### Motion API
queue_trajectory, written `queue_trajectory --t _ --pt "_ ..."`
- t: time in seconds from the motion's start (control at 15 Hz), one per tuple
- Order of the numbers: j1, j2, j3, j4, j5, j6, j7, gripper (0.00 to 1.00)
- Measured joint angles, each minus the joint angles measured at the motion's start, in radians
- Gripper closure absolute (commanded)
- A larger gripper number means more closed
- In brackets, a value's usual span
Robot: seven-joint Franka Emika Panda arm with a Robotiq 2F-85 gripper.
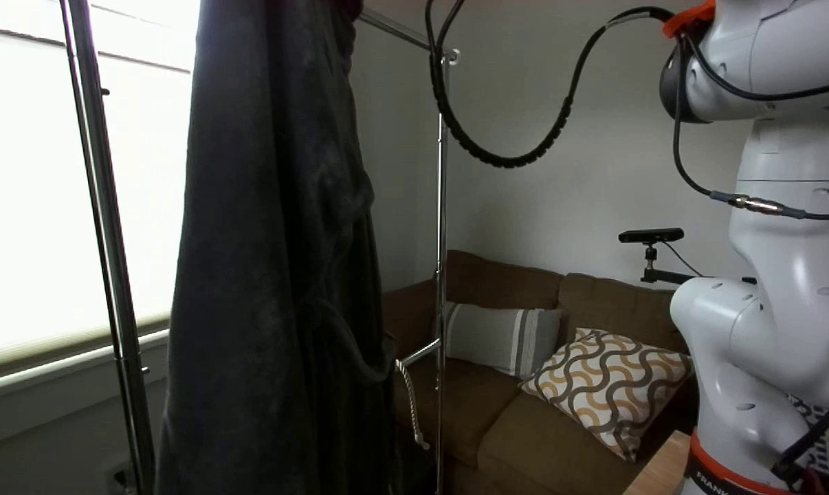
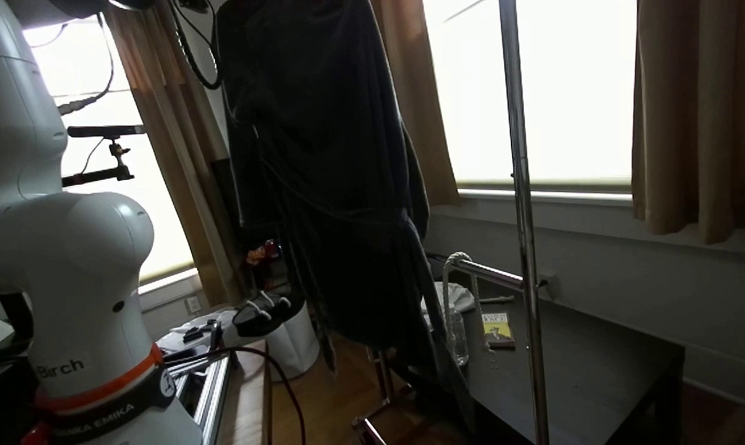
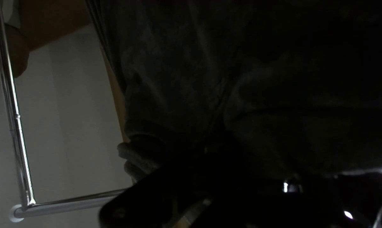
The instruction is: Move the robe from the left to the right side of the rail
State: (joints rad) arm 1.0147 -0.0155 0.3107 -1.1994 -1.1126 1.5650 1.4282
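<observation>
In the wrist view, the thin, silvery metal rail (image 3: pixel 73 202) ran left from the dark gripper (image 3: pixel 184 186) to an end corner. Open room, backed by a pale grey wall (image 3: pixel 67 110), lay to the gripper's upper left, between the rail's upright pole (image 3: pixel 12 91) and the edge of the long, dark grey, plush robe (image 3: pixel 178 79). The robe hung directly ahead of the gripper and spread to its right. In an exterior view, the robe also hung apart from a rail upright (image 2: pixel 519 154). The gripper overlapped the robe in the wrist view; its jaws were clamped on the cloth.
</observation>
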Motion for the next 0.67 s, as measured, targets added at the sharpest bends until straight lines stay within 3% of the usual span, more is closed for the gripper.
queue_trajectory --t 0.2,0.27,0.67 --pt "0.000 -0.012 0.001 -0.030 0.014 0.000 0.009 0.89" --pt "-0.001 -0.006 0.000 -0.029 0.014 0.000 0.009 0.97" --pt "-0.005 -0.005 -0.007 -0.039 0.033 -0.073 0.006 0.97"
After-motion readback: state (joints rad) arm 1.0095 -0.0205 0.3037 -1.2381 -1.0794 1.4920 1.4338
